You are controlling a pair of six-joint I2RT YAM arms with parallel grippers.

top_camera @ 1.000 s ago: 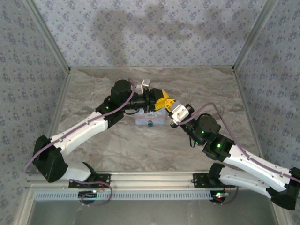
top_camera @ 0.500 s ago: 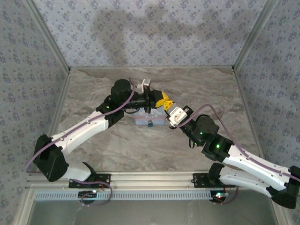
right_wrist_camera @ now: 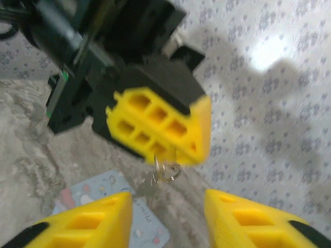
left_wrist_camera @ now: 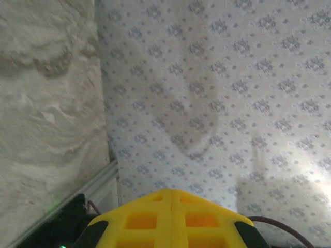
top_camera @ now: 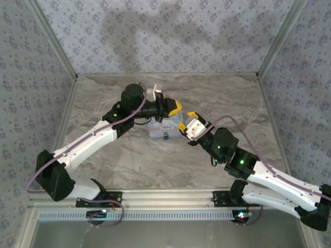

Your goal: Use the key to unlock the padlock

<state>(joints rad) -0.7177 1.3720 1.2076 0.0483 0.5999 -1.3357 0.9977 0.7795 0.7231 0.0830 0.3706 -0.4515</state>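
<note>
Tips of the left claw (right_wrist_camera: pixel 168 150) are clenched on the key (right_wrist_camera: pixel 164 171), which dangles just above the box (top_camera: pixel 164 128). The right claw (right_wrist_camera: pixel 168 219) stands partly spread, holding nothing, beside the box's right end. The padlock (top_camera: pixel 164 137) sits at the box's near edge, and the box rests on a grey marbled counter (top_camera: pixel 232 98) enclosed by flower-print walls (top_camera: pixel 165 36).

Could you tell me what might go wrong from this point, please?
1. The key seems to dangle from the tips of the shut left gripper; it could swing or slip out.
2. The open right gripper is close by, so the two may collide.
3. The padlock at the front of the box is tiny; a swinging key may miss it.
</note>
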